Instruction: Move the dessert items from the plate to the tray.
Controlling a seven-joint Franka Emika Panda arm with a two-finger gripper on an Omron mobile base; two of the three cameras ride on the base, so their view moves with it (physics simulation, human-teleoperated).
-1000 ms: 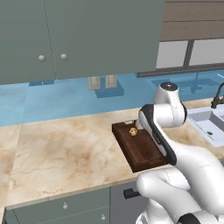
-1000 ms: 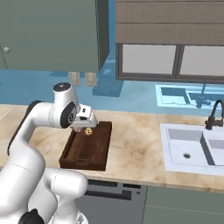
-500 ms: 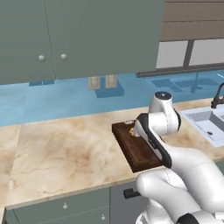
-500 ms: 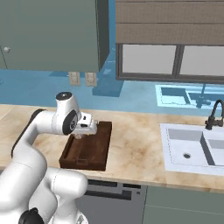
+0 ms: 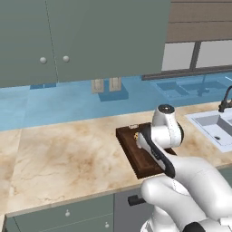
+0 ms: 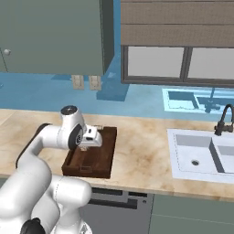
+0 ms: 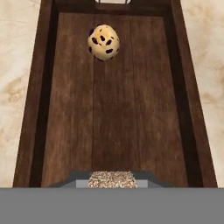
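Change: the arm had swung lower and nearer over the tray [image 5: 144, 154] across the last second, its hand dropping from above the far end to just over the tray floor.
Gripper: the gripper [image 6: 93, 138] was closed on a speckled pale lump [image 7: 113, 179], seen pinched between the finger tips at the bottom of the hand view.
Dessert already placed: 1 round tan cookie [image 7: 103, 42] with dark specks lay on the tray floor near the far end, by the small metal handle [image 7: 112, 1], well apart from the gripper.
Meaning for task: 1 item looked delivered and the second was probably about to be released; I judged the task close to done, pending that release.
Plate: its place could not be told.
Surface: left to right, a beige marbled counter [image 5: 68, 158] carried the dark wooden tray, then open counter, then a white sink [image 6: 201, 155] with a dark tap [image 6: 224, 123].
Room: grey-green upper cabinets [image 5: 81, 36] on the left, a blue backsplash [image 5: 68, 102] with 2 outlets, a window [image 6: 183, 64] to the right.
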